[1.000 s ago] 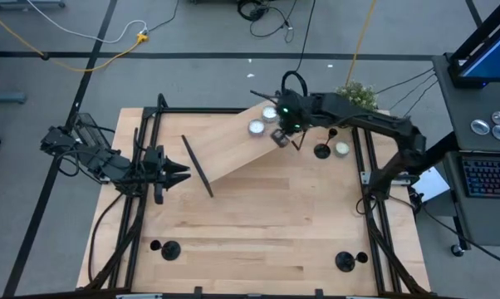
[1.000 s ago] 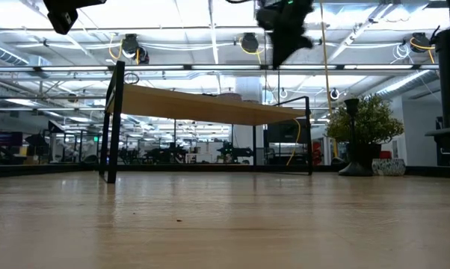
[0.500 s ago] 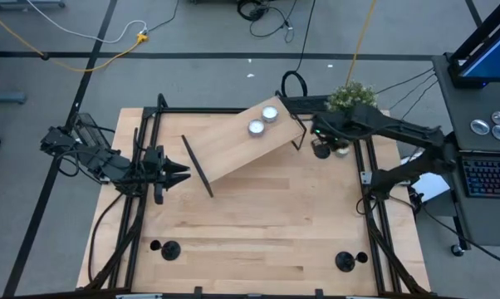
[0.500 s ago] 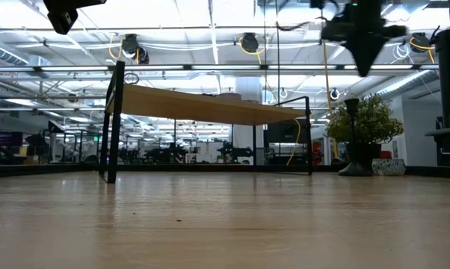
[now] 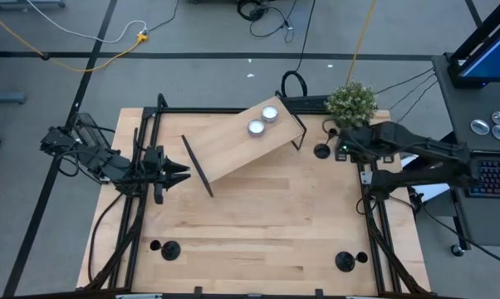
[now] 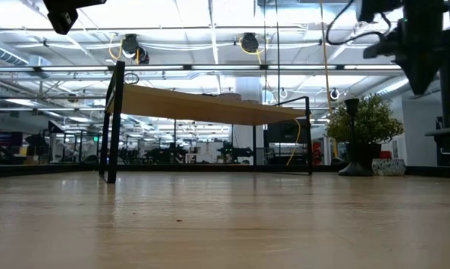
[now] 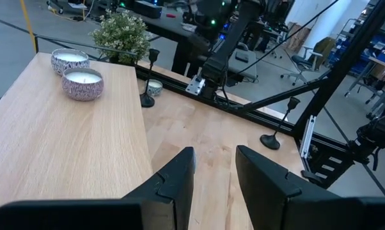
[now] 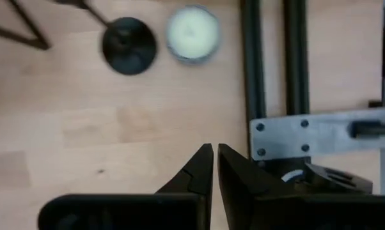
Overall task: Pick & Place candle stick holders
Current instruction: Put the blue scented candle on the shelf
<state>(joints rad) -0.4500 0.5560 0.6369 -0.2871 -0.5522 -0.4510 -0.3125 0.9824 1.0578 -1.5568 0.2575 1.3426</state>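
A black candle stick holder (image 5: 321,150) stands on its disc base at the table's far right; it also shows in the right wrist view (image 8: 129,45), the left wrist view (image 7: 148,96) and the low view (image 6: 352,134). A tealight (image 8: 192,34) lies beside it. My right gripper (image 5: 343,150) hovers shut and empty just right of this holder, over the black frame rail; it shows high in the low view (image 6: 419,67). My left gripper (image 5: 182,173) waits open at the table's left, level, pointing right. More holders stand near the front edge, at the left (image 5: 169,248) and at the right (image 5: 344,262).
A raised wooden board (image 5: 242,141) on black legs stands at the far middle with two tinned candles (image 5: 257,127) on top. Black frame rails (image 5: 368,166) run along both table sides. A potted plant (image 5: 351,100) stands beyond the far right corner.
My right gripper has swung from above the raised board's right end toward the table's right edge, passing over the far-right holder and stopping over the rail beside it. The candles and holders have stayed where they were.
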